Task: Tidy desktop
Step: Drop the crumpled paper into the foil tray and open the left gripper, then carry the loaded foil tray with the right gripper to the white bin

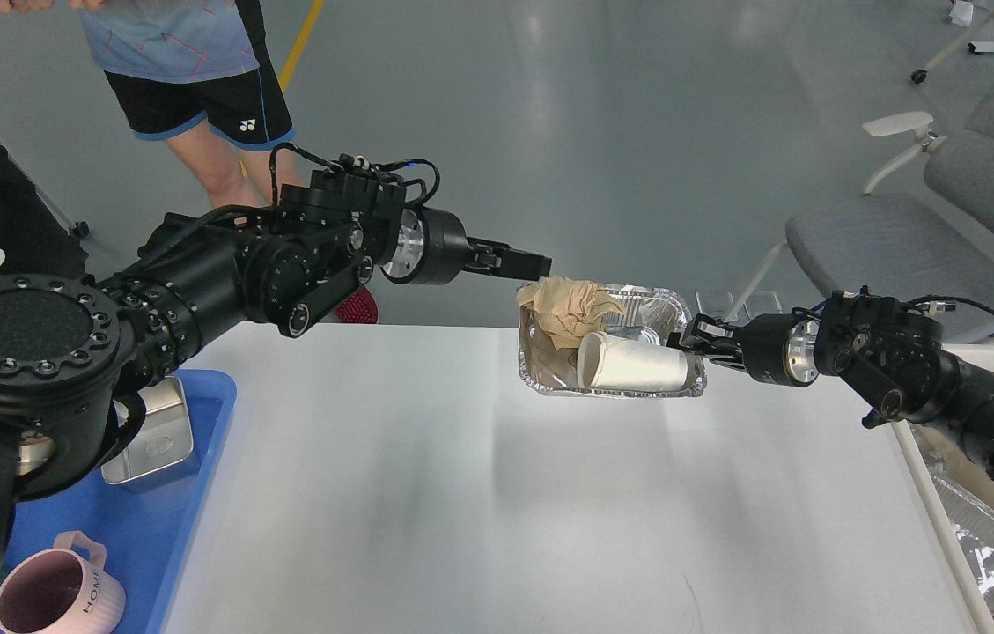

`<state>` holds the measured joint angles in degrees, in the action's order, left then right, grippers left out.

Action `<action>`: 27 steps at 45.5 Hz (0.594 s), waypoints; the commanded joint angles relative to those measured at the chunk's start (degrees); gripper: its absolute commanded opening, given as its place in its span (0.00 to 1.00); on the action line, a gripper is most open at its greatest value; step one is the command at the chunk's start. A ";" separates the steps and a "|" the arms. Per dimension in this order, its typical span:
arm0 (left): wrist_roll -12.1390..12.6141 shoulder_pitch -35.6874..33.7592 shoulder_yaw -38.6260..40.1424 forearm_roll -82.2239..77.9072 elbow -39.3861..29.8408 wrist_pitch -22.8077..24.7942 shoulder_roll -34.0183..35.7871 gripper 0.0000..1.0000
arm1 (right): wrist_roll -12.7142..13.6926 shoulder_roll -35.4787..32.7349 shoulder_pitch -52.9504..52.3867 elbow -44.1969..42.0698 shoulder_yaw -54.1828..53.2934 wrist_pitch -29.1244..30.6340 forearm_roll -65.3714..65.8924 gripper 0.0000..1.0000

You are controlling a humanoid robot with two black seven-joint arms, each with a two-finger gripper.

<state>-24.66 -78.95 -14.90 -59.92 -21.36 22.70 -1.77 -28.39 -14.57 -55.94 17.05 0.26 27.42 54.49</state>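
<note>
The desktop [497,493] is a large white-grey tabletop. A foil tray [541,380] hangs at its far edge, slightly above it. In the tray are a crumpled brown paper [569,308] and a white paper cup [633,363] lying on its side. My right gripper [692,340] is shut on the tray's right rim. My left gripper [536,262] is open and empty, just above and to the left of the tray's left rim, clear of the paper.
A blue plastic tray [197,519] at the left edge holds a metal tin [153,440] and a pink mug [56,590]. A person [197,79] stands beyond the table. Grey chairs [901,238] stand at the right. A foil container [985,546] lies in a bin at the right.
</note>
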 commanded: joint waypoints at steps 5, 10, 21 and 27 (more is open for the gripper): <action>-0.13 0.28 0.05 18.50 5.80 -0.20 5.54 0.92 | 0.00 -0.02 0.30 -0.08 -0.09 -0.09 0.00 0.00; -0.39 3.70 0.31 32.04 7.03 -4.41 9.76 0.92 | 0.00 -0.02 0.92 -0.08 -0.26 -0.44 -0.09 0.00; -1.01 13.89 14.80 49.28 7.03 -5.91 16.09 0.92 | 0.00 0.25 3.11 -0.08 -0.35 -1.41 -0.09 0.00; -2.59 18.39 22.98 49.64 6.94 -2.76 18.90 0.92 | 0.00 -0.10 3.99 -0.08 -1.31 -1.41 -0.09 0.00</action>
<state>-25.93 -64.16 1.44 -11.14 -14.34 16.98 14.66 -28.39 -14.40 -52.86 16.94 -0.19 26.08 54.40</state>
